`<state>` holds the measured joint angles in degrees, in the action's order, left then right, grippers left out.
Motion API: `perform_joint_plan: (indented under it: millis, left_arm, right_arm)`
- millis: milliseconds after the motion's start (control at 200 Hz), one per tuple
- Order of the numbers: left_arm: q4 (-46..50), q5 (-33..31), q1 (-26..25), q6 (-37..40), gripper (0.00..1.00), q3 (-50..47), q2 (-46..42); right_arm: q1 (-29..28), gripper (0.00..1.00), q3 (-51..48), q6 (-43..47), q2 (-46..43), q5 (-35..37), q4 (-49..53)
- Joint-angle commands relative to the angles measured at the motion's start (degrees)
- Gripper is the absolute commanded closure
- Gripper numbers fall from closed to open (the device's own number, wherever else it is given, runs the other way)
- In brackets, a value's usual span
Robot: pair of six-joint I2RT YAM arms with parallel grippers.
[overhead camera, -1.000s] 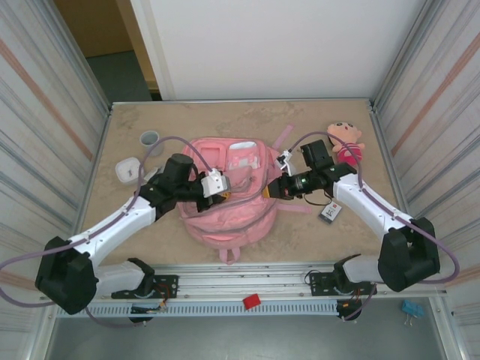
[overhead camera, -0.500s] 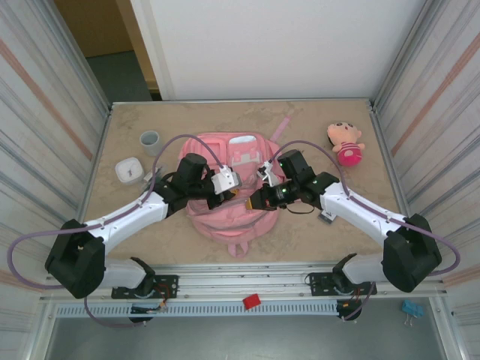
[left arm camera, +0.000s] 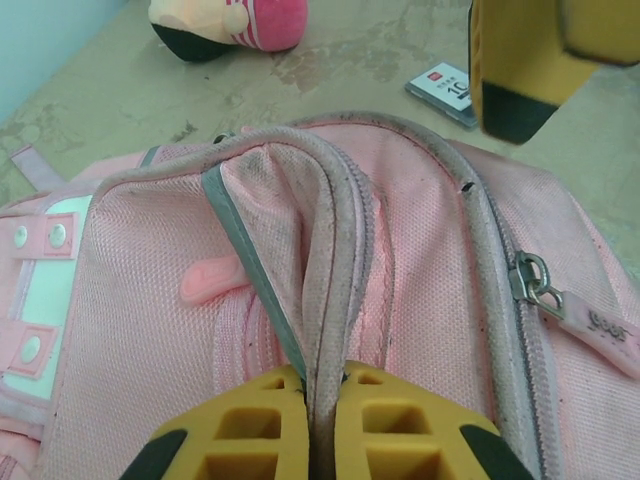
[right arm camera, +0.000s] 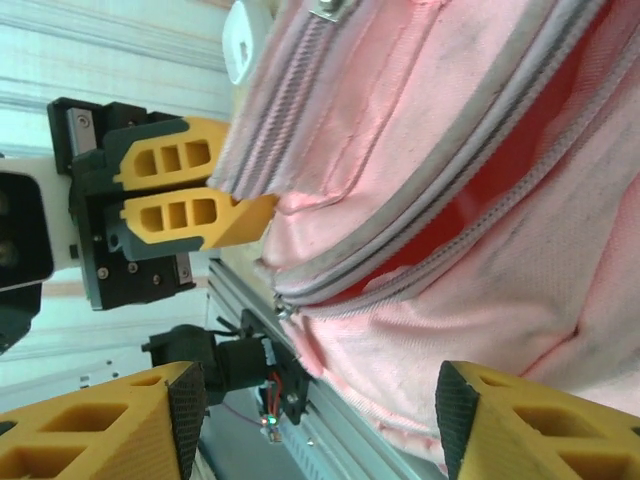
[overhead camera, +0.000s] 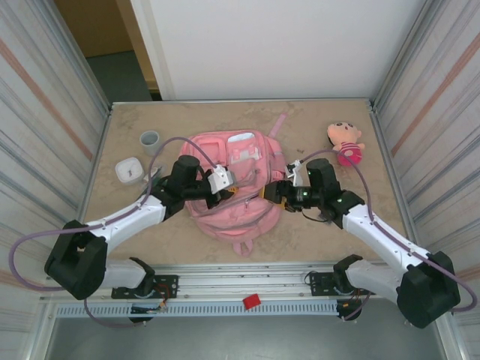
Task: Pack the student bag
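Observation:
The student bag, a big pink backpack, lies mid-table with its zip partly undone, showing a red inside. My left gripper is shut on a grey-trimmed fold of the bag's zip edge; its yellow fingers pinch the fold between them. The same grip shows in the right wrist view, where the left gripper holds the fabric up. My right gripper stands open at the bag's right side, its fingers wide apart with nothing between them.
A plush doll lies at the back right. A small white card box rests on the table right of the bag. At the left stand a grey cup and a white container. The metal rail runs along the near edge.
My right gripper has opened at the right side of the bag. The bag has shifted a little to the right. My left gripper keeps its hold on the zip edge.

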<state>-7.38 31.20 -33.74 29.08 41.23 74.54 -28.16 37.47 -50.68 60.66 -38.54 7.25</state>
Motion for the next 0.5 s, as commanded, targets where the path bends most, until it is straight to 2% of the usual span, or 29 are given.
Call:
perform_joint_plan:
  millis: [0, 160, 331, 441, 496]
  left_arm:
    - [-8.6, 6.0, 0.3, -1.1, 0.96, -0.1, -3.1]
    - [-7.7, 8.0, 0.3, -0.4, 0.96, 0.0, -2.9]
    - [-4.2, 8.3, 0.2, 1.5, 0.96, 0.8, -3.2]
    - [-3.8, 10.3, 0.1, 2.8, 0.95, 0.3, -4.0]
    - [-3.6, 11.0, 0.2, 3.3, 0.94, 0.3, -4.2]
  right_arm:
    - [-0.7, 0.36, -1.4, -8.7, 1.6, 1.0, -10.1]
    - [-2.4, 0.36, -2.2, -13.2, 4.1, 3.4, -17.4]
    - [-3.6, 0.36, -0.8, -13.9, 5.2, 6.0, -18.7]
    - [-4.8, 0.36, -1.4, -15.9, 6.1, 10.3, -21.8]
    - [-5.0, 0.35, -1.8, -19.6, 7.0, 11.2, -24.2]
